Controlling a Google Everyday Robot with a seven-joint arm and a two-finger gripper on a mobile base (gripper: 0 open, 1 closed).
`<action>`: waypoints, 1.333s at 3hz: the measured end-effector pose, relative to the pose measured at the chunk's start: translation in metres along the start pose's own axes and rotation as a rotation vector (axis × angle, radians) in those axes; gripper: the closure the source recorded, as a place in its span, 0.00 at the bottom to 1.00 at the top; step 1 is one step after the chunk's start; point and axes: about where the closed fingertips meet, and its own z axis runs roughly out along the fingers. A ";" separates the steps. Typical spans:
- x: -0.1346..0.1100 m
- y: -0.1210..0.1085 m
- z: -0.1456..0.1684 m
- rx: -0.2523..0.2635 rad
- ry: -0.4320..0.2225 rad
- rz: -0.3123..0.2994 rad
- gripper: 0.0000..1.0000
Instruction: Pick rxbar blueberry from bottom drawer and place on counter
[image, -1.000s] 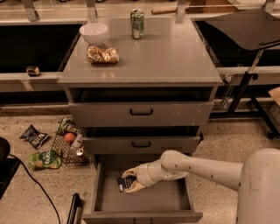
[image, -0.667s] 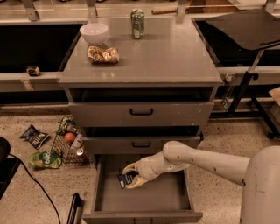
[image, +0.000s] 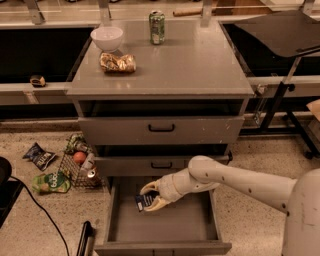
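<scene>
Tool (image: 150, 196) sits in the open bottom drawer (image: 176, 229), L side. It's clamped on rxbar blueberry (image: 144, 201), top & btm edges.

illumination: diffuse, from overhead, moderate brightness. the counter (image: 200, 65) carries a pale, even sheen; the white bowl (image: 107, 37) is close to washed out. shadows: dark bands sit under the counter overhang and above each drawer front; the recesses to either side of the cabinet read near black. the bottom drawer (image: 165, 230) interior is dimmer than the floor. the gripper (image: 144, 199), over the drawer's left half and clamped on the rxbar blueberry (image: 145, 202), is brightly lit. detail is soft throughout; wrapper lettering is unreadable.
</scene>
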 end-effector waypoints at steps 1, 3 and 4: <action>-0.036 -0.012 -0.040 0.023 -0.018 -0.050 1.00; -0.147 -0.041 -0.123 0.051 0.053 -0.221 1.00; -0.147 -0.041 -0.123 0.051 0.053 -0.221 1.00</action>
